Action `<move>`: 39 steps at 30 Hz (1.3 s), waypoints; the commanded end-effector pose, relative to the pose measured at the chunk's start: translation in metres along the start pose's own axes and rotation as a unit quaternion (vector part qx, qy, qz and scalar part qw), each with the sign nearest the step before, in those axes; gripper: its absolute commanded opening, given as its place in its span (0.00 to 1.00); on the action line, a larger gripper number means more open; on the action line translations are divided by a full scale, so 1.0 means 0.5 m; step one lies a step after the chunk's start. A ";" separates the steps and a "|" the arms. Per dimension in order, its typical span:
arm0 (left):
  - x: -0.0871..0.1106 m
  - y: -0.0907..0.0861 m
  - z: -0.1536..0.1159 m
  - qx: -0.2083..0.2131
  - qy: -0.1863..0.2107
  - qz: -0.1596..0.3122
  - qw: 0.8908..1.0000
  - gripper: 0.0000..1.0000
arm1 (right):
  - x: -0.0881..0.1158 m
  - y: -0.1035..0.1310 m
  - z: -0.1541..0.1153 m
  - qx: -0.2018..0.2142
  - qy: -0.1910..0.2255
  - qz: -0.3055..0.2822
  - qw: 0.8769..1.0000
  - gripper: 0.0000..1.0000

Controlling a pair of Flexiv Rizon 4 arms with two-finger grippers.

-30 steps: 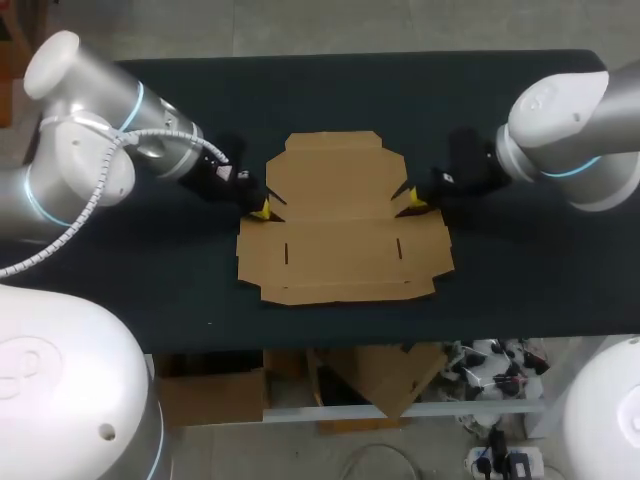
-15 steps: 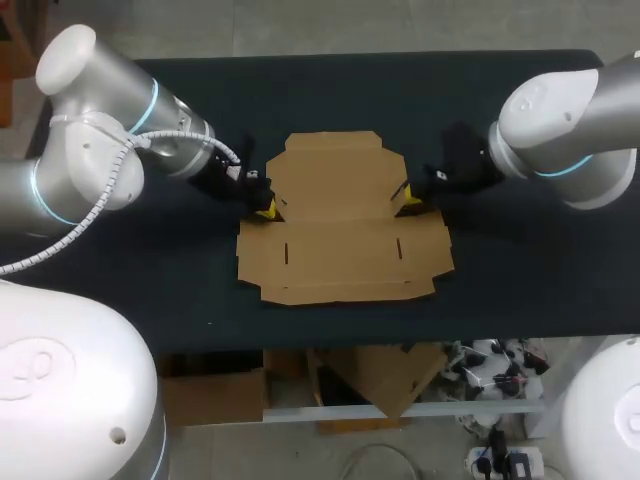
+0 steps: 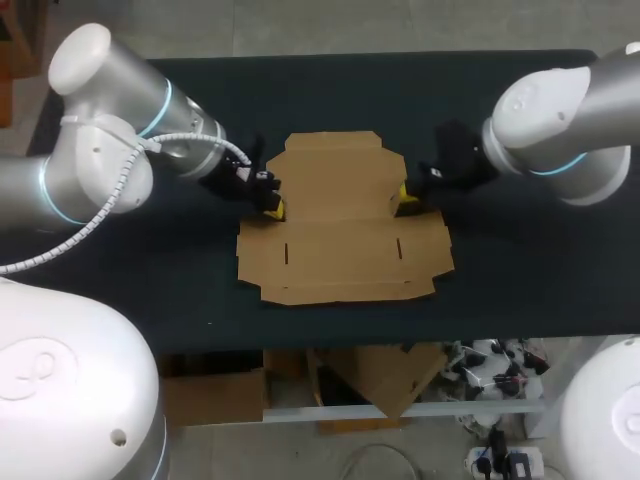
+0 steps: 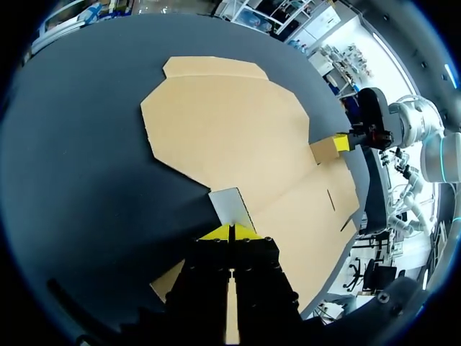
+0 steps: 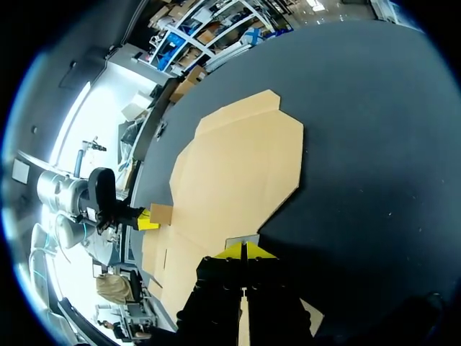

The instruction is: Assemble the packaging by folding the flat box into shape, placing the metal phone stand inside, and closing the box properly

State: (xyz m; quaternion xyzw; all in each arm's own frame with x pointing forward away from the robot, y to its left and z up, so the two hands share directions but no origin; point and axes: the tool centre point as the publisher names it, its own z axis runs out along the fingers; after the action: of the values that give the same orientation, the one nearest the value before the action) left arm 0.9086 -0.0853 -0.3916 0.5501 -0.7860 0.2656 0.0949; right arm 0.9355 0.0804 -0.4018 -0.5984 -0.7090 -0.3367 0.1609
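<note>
Lying unfolded: brown box, side flaps raised.

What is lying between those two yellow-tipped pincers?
In the head view, only the flat cardboard box lies between the left pincer and right pincer.

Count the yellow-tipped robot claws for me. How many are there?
2. The left gripper pushes against a small flap on the left edge of the flat box; the right gripper pushes against one on its right edge. None seem hidden.

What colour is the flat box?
The box is plain brown cardboard, clearest in the head view.
</note>
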 end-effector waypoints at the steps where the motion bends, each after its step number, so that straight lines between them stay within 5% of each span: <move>1: 0.007 -0.006 0.009 -0.003 -0.008 0.000 1.000 0.00 | 0.003 0.005 0.011 0.004 -0.005 0.000 1.000 0.00; 39: 0.029 -0.035 0.042 0.002 -0.043 0.000 0.999 0.00 | 0.032 0.001 0.036 0.030 -0.038 -0.008 0.999 0.00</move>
State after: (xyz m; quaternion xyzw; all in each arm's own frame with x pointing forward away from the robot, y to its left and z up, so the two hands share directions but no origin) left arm 0.9208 -0.1076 -0.3957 0.5590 -0.7885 0.2484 0.0639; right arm 0.9378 0.0994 -0.4067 -0.5956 -0.7281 -0.3005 0.1575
